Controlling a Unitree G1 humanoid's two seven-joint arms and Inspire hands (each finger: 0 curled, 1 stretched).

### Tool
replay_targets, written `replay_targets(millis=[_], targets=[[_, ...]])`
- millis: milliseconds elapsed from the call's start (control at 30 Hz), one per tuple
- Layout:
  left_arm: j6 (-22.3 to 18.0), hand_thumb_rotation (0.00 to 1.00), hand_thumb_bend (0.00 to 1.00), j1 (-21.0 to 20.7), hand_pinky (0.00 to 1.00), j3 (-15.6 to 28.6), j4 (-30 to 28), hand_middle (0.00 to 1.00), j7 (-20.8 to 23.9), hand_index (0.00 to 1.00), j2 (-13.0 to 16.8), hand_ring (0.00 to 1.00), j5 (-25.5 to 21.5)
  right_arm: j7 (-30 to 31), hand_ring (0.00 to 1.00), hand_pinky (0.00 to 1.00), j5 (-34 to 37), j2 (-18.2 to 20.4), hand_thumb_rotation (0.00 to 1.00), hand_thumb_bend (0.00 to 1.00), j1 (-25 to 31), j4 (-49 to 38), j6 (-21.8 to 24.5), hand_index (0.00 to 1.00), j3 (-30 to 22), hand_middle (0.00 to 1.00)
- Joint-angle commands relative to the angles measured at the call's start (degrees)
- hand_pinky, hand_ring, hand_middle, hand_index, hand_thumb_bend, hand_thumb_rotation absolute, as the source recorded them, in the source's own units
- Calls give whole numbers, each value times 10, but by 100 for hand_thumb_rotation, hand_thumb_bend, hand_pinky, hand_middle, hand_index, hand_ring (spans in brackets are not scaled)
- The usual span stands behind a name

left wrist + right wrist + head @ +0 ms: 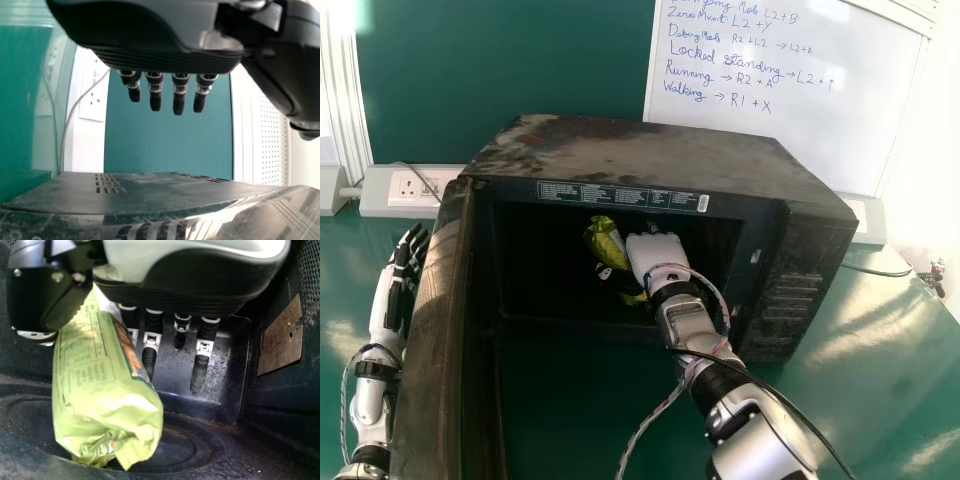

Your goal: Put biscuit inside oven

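Observation:
In the head view my right hand [655,256] is inside the black oven [650,150], beside the yellow-green biscuit packet [606,240]. The right wrist view has the packet [102,385] between the thumb and the fingers of my right hand [200,372]. These fingers are straight, not curled round it; whether the thumb presses on it I cannot tell. Part of the packet is hidden behind the hand. My left hand [396,290] rests outside, left of the open oven door [432,340]; in the left wrist view the left hand [179,95] has straight fingers.
The oven's side walls and top edge surround my right hand loosely. The open door stands between my left arm and the oven cavity. Behind are a wall socket box [405,190] and a whiteboard [770,90]. A cable lies on the green table [890,340] at the right.

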Motion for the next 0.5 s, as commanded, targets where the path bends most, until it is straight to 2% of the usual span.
replay_targets(millis=[0,67,167,300,467], targets=[[1,100,100,47,100,3,28,100,-1,100,-36,100,-12,9,49,46,0,6,16,67,-16,-1,13,59,7,48],[2,100,100,47,100,3,28,100,0,100,-35,100,-12,18,54,50,-2,8,43,85,-17,-1,25,69,13,55],[1,100,100,47,100,2,28,100,3,100,-35,100,-10,22,64,61,-9,8,64,93,-14,-3,41,76,27,68],[0,100,100,48,100,1,29,100,7,100,-34,100,-7,23,79,72,-3,6,76,96,-8,-8,46,85,28,84],[-1,100,100,48,100,0,28,100,10,100,-34,100,-5,46,84,77,10,5,83,98,-6,-15,46,89,22,89]])
